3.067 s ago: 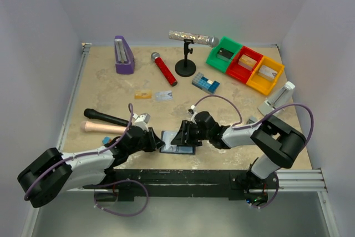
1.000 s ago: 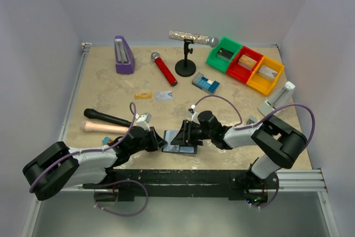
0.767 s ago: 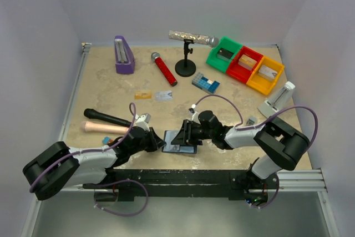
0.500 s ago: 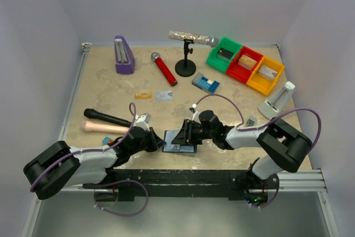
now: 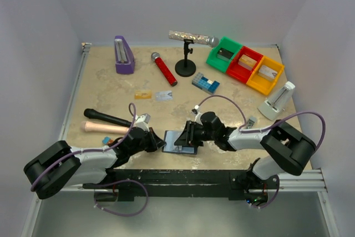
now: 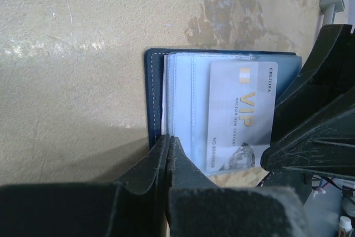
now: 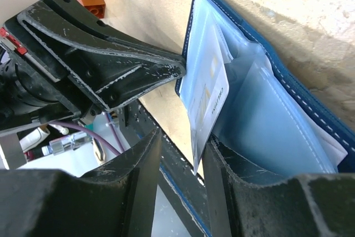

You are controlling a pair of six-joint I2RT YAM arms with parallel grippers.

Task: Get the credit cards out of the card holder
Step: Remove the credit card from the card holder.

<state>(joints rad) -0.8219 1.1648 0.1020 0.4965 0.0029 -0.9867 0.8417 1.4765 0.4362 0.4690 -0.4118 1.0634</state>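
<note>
The left jaws are pressed together on the near edge of the card holder (image 6: 155, 98), at its 9 o'clock side in the overhead view, and seem to be holding it down on the surface (image 5: 111, 81). The right jaws stand apart, straddling the free corner of a silver card (image 7: 213, 109) without clamping it. In the right wrist view the card rises from between them toward 12 o'clock, partly out of a pale pocket. In the left wrist view its long axis runs 12 to 6, with the right jaws at its 3 o'clock. The right arm is nearer, so closing and drawing back looks like its job. A gold card (image 5: 142, 95) and a second silver card (image 5: 163, 95) lie side by side at 11 o'clock.
</note>
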